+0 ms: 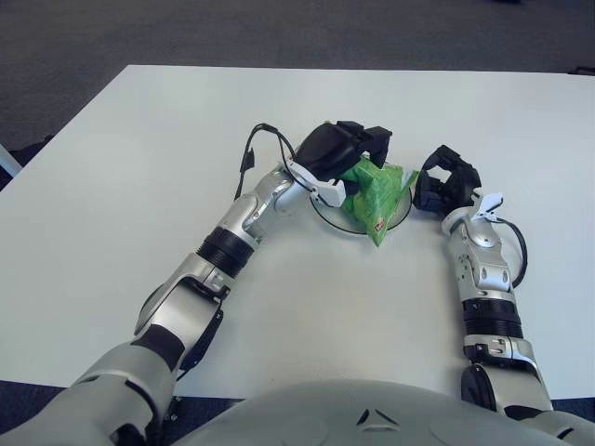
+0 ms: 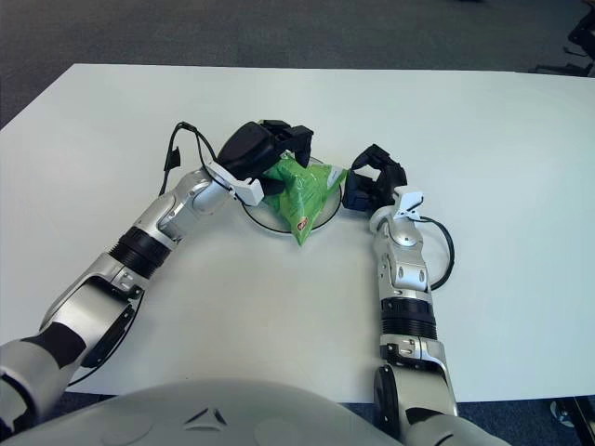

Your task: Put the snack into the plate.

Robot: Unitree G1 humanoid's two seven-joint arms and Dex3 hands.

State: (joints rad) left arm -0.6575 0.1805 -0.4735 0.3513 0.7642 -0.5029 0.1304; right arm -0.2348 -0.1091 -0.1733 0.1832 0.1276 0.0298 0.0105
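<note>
A green snack bag lies over a clear round plate near the middle of the white table, its lower corner hanging past the plate's front rim. My left hand is over the plate's left side, its black fingers curled on the bag's top left part. My right hand shows just right of the plate, fingers curled around nothing. Most of the plate is hidden under the bag and the left hand.
The white table stretches wide on both sides of the plate. A black cable loops off my left wrist. Dark carpet lies beyond the table's far edge.
</note>
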